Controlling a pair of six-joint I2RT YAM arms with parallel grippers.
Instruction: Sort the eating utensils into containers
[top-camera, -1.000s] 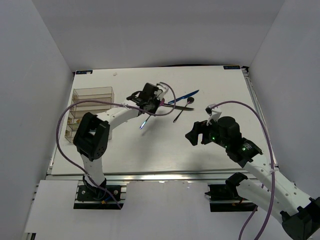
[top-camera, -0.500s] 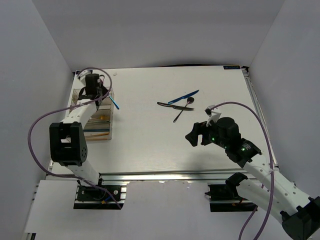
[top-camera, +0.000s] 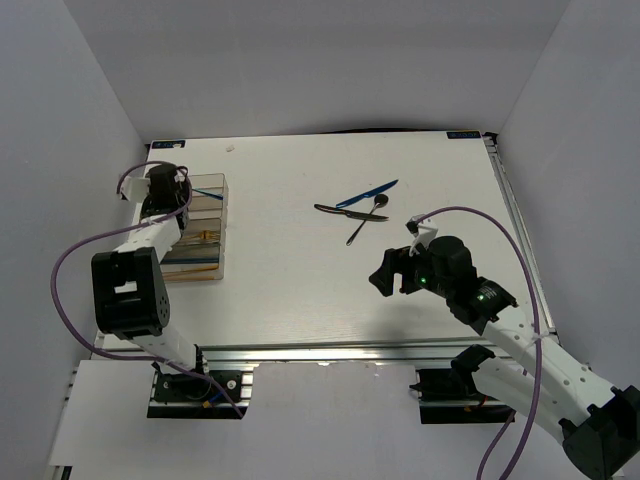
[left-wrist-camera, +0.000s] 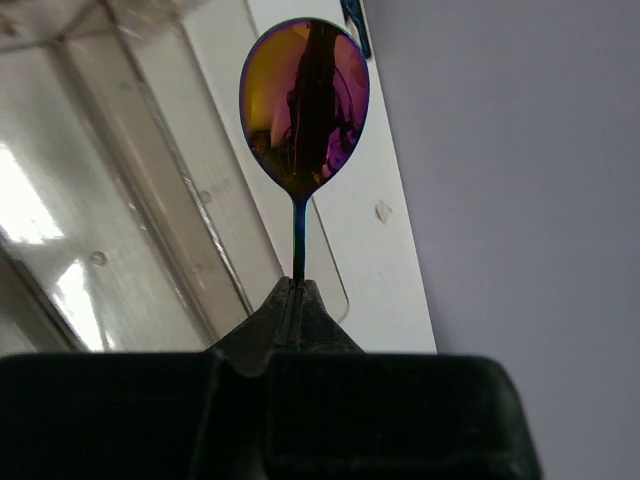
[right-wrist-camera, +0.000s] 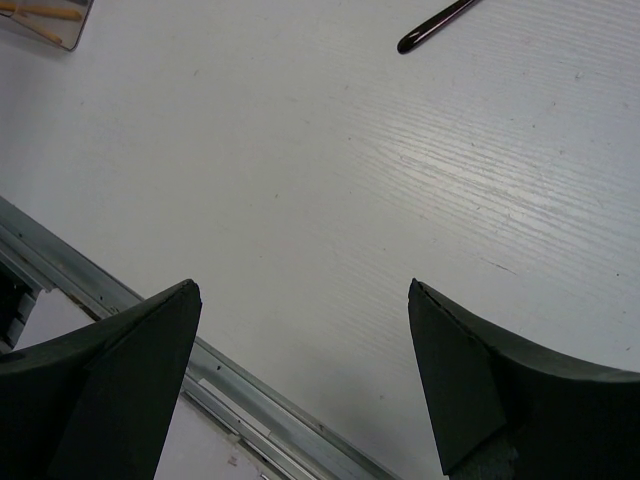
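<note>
Holding orange sticks (top-camera: 200, 236), organiser (top-camera: 200, 277); left end effector (left-wrist-camera: 296, 290) at it pinches iridescent spoon (left-wrist-camera: 305, 100).

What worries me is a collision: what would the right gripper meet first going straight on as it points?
Probably bare table: the right gripper, jaws open, points down at it; the dark utensil handle lies well aside.

Even, diffuse overhead light keeps the white table (top-camera: 300, 290) bright, with only faint, soft shadows. In the left wrist view white glare streaks the organiser (left-wrist-camera: 60, 250), while the spoon (left-wrist-camera: 305, 110) mirrors sharply above a dark, blurred foreground
</note>
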